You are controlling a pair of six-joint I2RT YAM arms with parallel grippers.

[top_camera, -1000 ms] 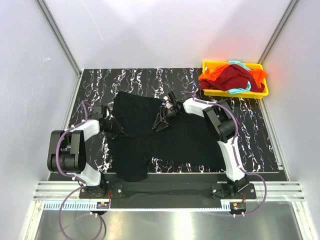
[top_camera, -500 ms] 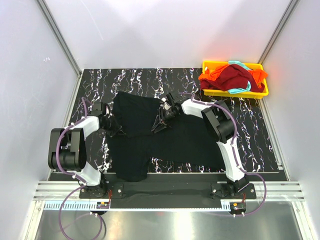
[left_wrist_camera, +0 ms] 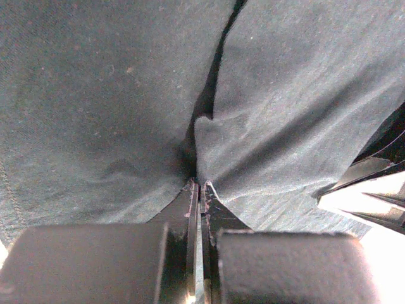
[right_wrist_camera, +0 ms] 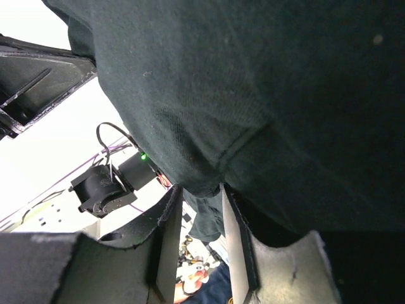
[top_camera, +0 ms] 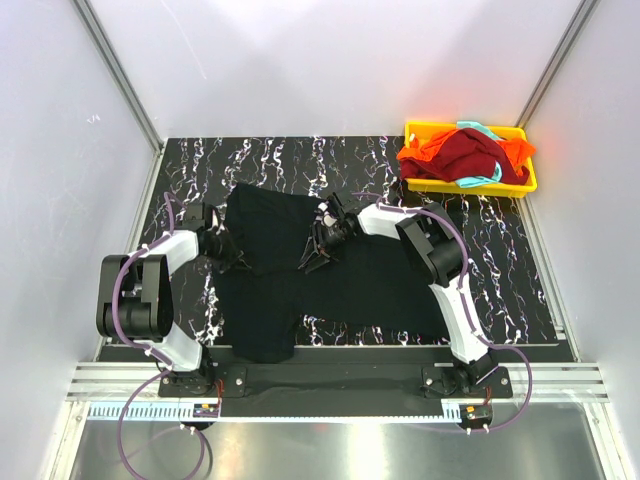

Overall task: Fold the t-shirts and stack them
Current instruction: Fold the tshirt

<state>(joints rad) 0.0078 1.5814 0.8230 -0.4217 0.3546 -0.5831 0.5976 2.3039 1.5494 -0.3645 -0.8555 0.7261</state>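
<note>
Black tee (top_camera: 345, 285): you have it spread on the table (top_camera: 500, 270), roughly centre, between the two arms. Its far left part sits as a darker block, and one flap reaches toward the near edge at lower left.

Left gripper (top_camera: 228, 252): it is low, at the tee's left edge. In the left wrist view its fingers (left_wrist_camera: 180, 212) are pressed together, with only a hairline slit between them. A pinch of the cloth is caught right at the tips, and a crease runs away from that pinch up the fabric.

Right gripper (top_camera: 312, 252): it is over the tee's middle, just right of the darker block. In the right wrist view its fingers (right_wrist_camera: 166, 240) stand partway apart, around a fold of the black cloth (not yet closed on it). The rest of the cloth drapes across the top of that view.

Tray (top_camera: 415, 127): it is yellow and sits at the far right corner of the table, well apart from the black tee. Three tees are heaped in it, unfolded.
- The red tee (top_camera: 470, 155) is on top.
- The orange tee (top_camera: 425, 155) is under it, spilling over the left rim and showing again at the right end.
- The teal tee (top_camera: 478, 181) shows only as thin strips at the near side and the far side of the heap.
</note>
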